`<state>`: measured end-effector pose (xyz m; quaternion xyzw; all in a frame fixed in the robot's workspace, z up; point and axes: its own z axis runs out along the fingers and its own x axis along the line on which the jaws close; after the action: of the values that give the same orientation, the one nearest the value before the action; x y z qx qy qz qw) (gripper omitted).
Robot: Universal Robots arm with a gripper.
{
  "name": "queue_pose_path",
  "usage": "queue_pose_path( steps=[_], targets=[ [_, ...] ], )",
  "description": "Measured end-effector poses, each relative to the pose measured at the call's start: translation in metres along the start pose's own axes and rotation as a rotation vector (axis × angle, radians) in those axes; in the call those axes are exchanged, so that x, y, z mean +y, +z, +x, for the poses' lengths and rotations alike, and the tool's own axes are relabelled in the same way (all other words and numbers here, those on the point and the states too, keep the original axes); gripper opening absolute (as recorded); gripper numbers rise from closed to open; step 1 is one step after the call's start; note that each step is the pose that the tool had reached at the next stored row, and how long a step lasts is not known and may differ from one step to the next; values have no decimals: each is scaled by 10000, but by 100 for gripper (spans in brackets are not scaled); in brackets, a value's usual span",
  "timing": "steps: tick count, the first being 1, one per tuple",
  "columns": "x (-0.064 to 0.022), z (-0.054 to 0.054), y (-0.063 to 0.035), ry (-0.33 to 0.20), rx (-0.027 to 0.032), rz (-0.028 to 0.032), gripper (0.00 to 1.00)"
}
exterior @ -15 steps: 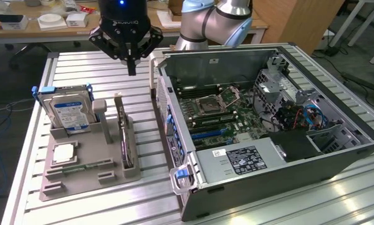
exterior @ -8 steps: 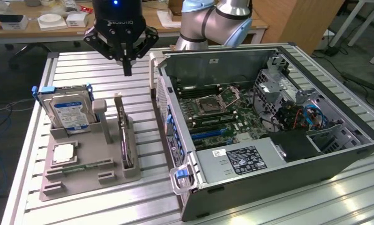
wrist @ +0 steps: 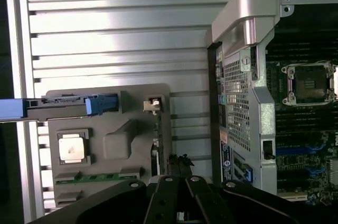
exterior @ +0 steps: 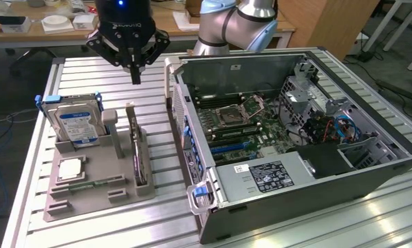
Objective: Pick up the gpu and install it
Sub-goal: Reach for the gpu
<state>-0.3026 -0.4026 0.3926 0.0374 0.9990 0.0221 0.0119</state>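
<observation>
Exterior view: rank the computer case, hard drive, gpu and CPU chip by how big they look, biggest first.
1. computer case
2. hard drive
3. gpu, about as long as the drive but seen edge-on, so the order of this pair is unsure
4. CPU chip

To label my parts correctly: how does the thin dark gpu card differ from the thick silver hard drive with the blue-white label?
The dark gpu card is thin and shows its edge; the silver hard drive with blue-white label is thick and shows its broad face. The gpu card stands nearer the open grey computer case; the hard drive stands further to the exterior view's left. Both stand upright in the grey plastic holder.
</observation>
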Motion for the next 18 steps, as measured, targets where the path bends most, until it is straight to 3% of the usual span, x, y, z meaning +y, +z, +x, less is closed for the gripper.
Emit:
queue_pose_path(
  steps=[3, 8, 18],
  targets=[
    [-4, 22, 1, 2, 56, 4, 10],
    [-9, 51, -1, 14, 230, 19, 10],
    [-49, 121, -1, 17, 280, 23, 10]
  ],
)
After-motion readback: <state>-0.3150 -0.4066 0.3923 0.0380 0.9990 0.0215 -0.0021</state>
